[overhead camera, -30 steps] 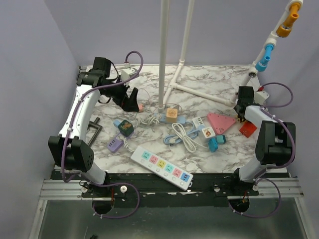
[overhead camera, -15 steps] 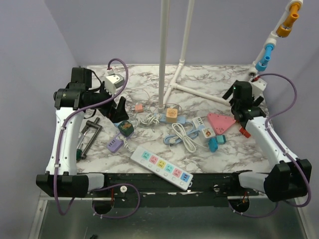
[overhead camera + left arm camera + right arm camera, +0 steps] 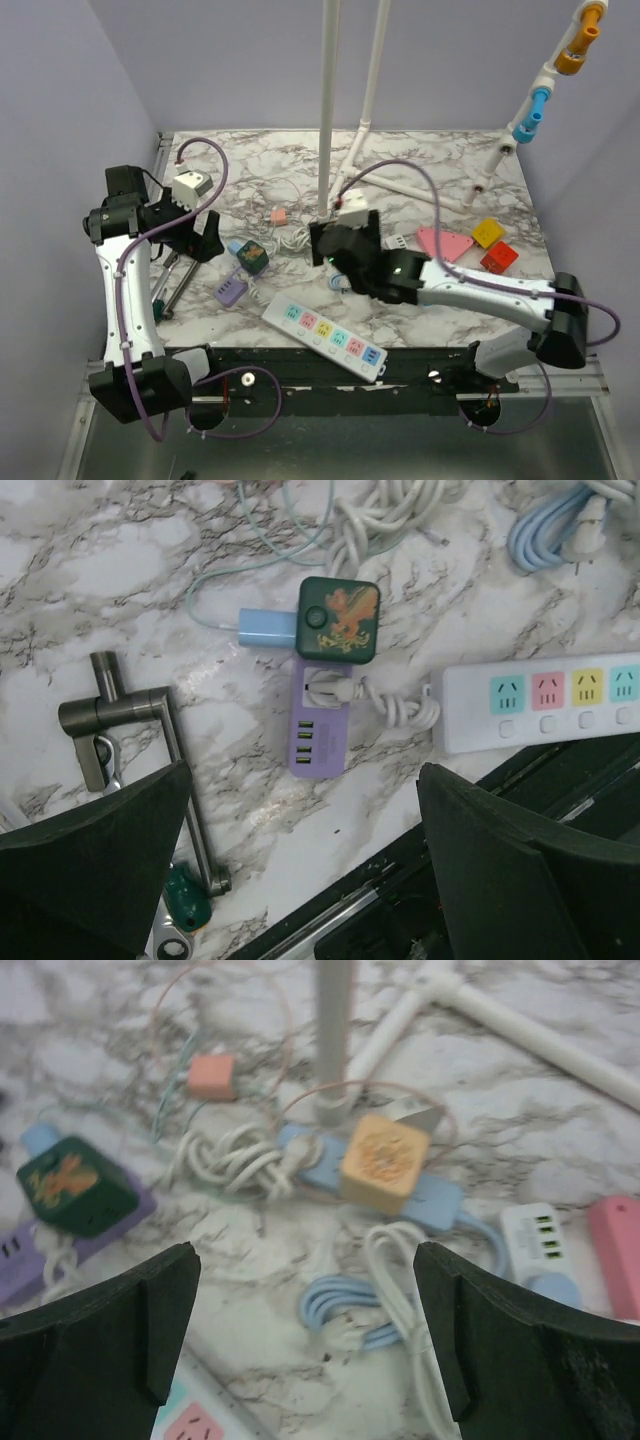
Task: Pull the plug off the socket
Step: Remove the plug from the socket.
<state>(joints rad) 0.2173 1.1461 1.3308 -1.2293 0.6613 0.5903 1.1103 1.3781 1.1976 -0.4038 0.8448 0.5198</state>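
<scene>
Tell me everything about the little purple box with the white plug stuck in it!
The purple socket block is a small lilac rectangle that looks like plastic, lying flat on the marble table. A white plug is pushed into its top face, and the plug's white cord curls away toward the long power strip. Beside the plug is a row of little dark slots. A green cube with an orange picture sits right at one end.

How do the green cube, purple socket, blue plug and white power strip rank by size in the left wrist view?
Largest: white power strip, though cut off
green cube and purple socket, about alike
blue plug smallest
</scene>
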